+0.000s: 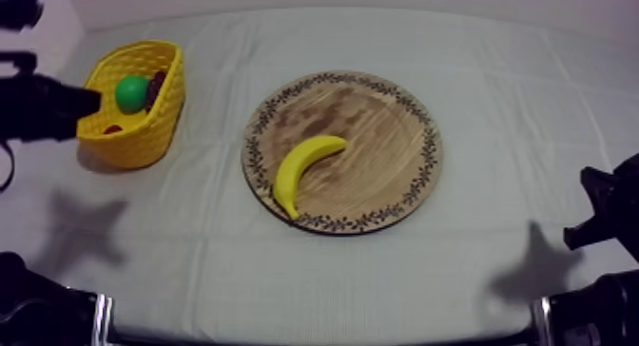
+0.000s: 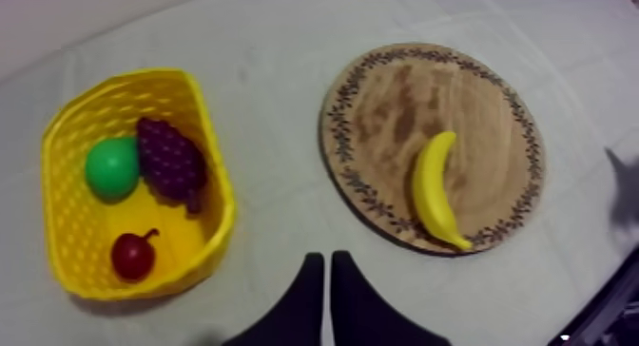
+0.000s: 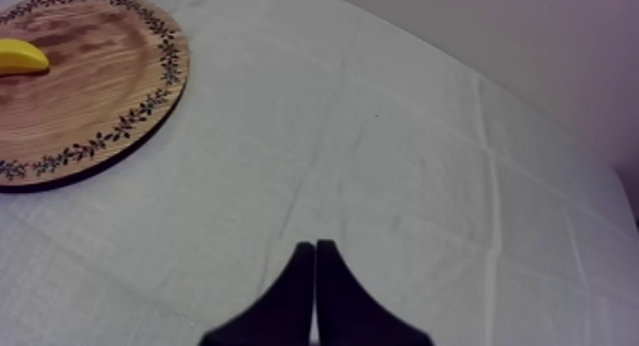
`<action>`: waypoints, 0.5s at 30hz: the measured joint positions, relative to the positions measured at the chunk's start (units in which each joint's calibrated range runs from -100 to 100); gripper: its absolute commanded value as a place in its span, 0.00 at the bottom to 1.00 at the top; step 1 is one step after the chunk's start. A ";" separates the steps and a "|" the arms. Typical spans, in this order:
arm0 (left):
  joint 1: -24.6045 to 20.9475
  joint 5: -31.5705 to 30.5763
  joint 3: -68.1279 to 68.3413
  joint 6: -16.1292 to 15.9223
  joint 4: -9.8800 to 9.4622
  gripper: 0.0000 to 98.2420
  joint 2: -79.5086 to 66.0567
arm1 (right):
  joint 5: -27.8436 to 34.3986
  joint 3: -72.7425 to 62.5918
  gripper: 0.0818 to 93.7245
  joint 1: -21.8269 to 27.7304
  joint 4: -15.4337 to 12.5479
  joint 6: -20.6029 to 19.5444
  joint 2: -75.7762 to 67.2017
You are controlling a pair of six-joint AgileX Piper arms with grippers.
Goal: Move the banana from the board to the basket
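The banana (image 1: 306, 169) is lying on the round wooden board (image 1: 380, 145), well apart from the yellow basket (image 1: 138, 145). The basket is holding a bunch of grapes (image 2: 171, 160), a green fruit (image 2: 112, 167) and a small red fruit (image 2: 133, 256). My left pincer (image 2: 327, 262) is hanging near the basket, fingers pressed together on nothing. My right pincer (image 3: 315, 245) is hanging likewise over bare cloth beside the board.

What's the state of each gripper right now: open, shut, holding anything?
Left gripper: shut, holding nothing.
Right gripper: shut, holding nothing.
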 measured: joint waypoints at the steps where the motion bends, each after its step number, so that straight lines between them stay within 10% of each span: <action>1: 0.79 1.11 -2.51 0.35 0.37 0.00 2.61 | 0.00 0.00 0.00 0.00 0.00 0.00 0.00; 15: 11.34 18.28 -33.31 2.82 4.09 0.00 35.99 | 0.00 0.00 0.00 0.00 0.00 0.00 0.00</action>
